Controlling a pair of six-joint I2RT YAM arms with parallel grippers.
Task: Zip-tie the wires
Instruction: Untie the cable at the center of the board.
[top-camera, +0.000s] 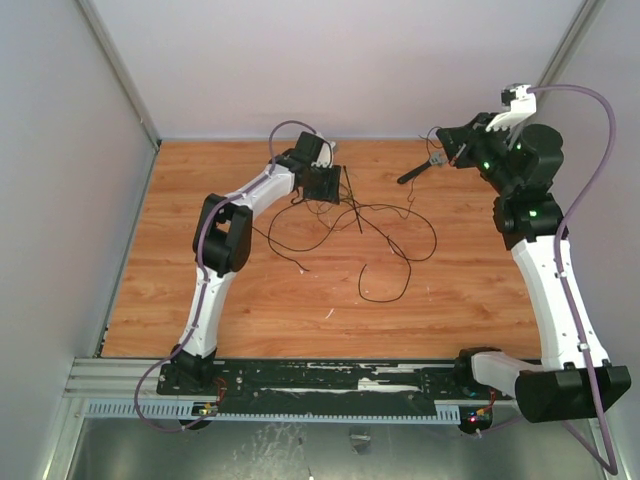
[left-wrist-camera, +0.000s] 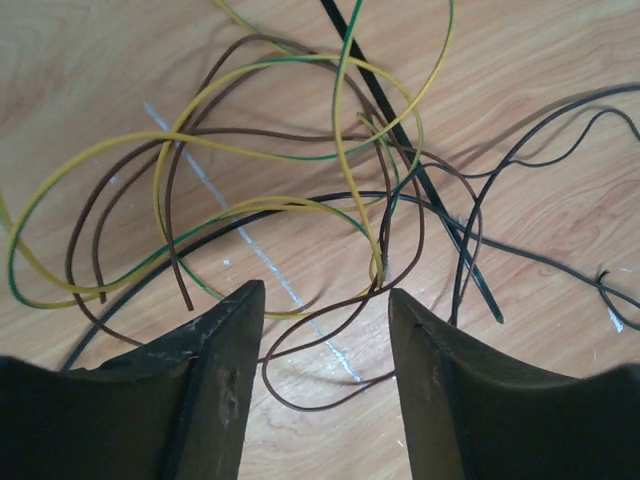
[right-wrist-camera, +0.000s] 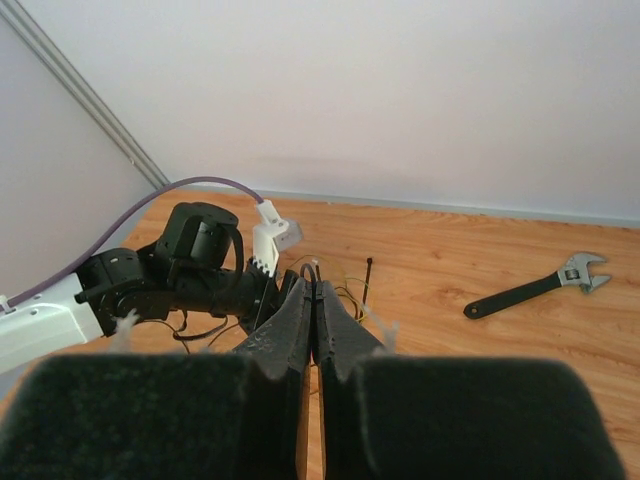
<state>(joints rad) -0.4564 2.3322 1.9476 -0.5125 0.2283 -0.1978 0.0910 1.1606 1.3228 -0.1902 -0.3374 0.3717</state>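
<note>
Wooden table (top-camera: 200, 320) boards run bare from the arm bases out to a loose tangle of wires (left-wrist-camera: 352, 180) lying past the middle, their thin dark loops spreading toward the right. Seen from the left wrist, the tangle mixes yellow-green, brown and black strands that cross over one another flat on the wood. The left gripper (left-wrist-camera: 325, 290) hangs low over the left end of this tangle with its jaws apart. A brown loop and the end of a yellow strand lie in the gap between the fingers (left-wrist-camera: 215, 380), and neither finger presses on them. The zip tie (left-wrist-camera: 405, 150) lies straight on the table just beyond the gripper, slanting across the wires with several strands passing over and under it. Farther right, a wrench (right-wrist-camera: 530, 290) rests on the wood near the back wall, well apart from the tangle. The right gripper (right-wrist-camera: 313, 290) is raised above the far right corner, its jaws pressed together.
</note>
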